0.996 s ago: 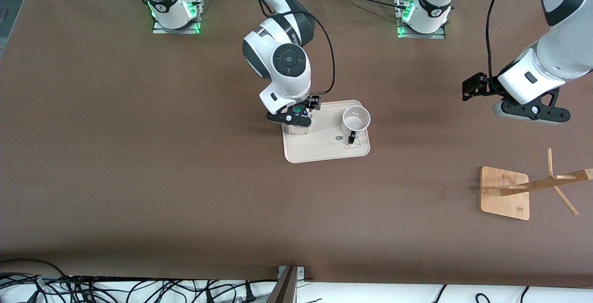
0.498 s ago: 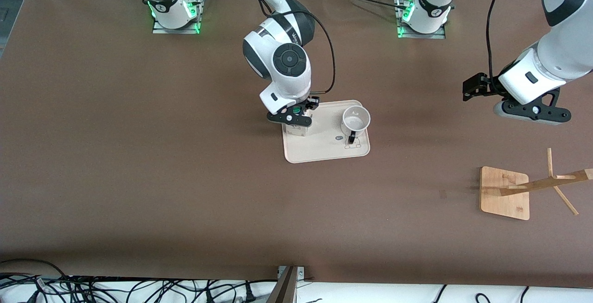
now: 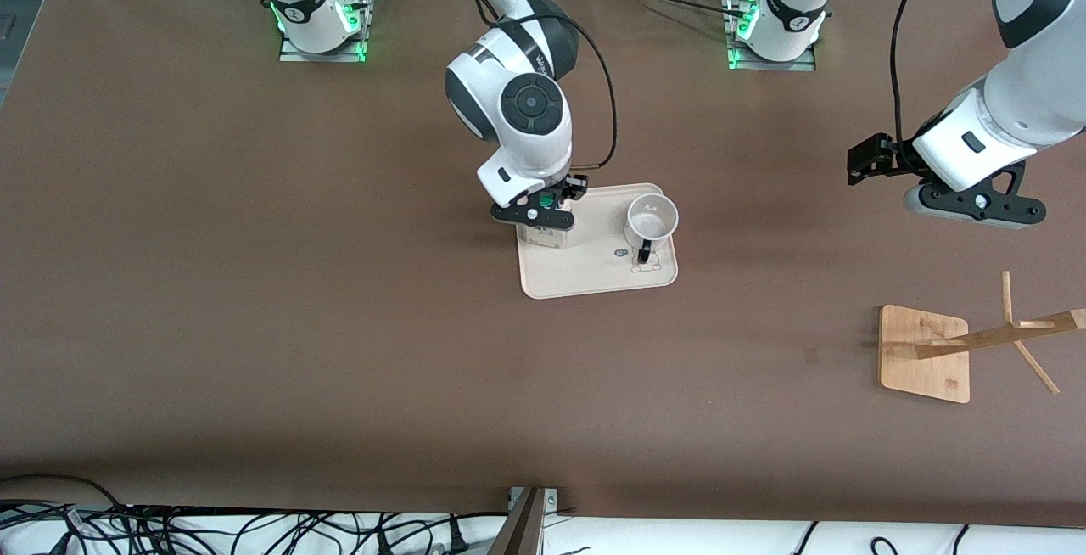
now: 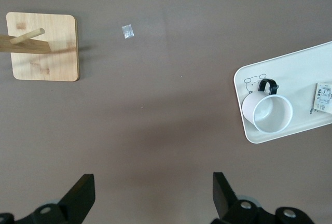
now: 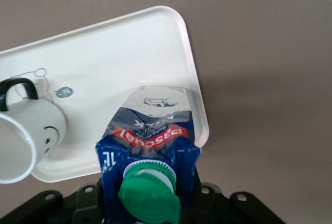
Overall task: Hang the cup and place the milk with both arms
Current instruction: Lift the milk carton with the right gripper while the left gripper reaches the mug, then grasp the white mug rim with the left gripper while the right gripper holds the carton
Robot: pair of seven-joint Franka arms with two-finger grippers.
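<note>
The milk (image 3: 543, 237), a blue and white carton with a green cap, stands on the white tray (image 3: 594, 271) at the corner toward the right arm's end. My right gripper (image 3: 553, 203) is down over its top and shut on it. In the right wrist view the carton (image 5: 150, 130) fills the space between the jaws. The cup (image 3: 652, 217), white with a black handle, stands upright on the tray toward the left arm's end. It also shows in the left wrist view (image 4: 267, 112) and the right wrist view (image 5: 21, 141). My left gripper (image 3: 870, 160) waits open and empty, high over bare table (image 4: 154, 193).
A wooden cup rack with a square base (image 3: 925, 351) and slanted pegs stands near the left arm's end, nearer the front camera than the left gripper. It also shows in the left wrist view (image 4: 44, 47). A small tape scrap (image 4: 127, 31) lies on the table beside it.
The right arm's wrist has shifted slightly over the milk and its fingers have drawn in on the carton. The milk, the cup and the left arm have not moved.
</note>
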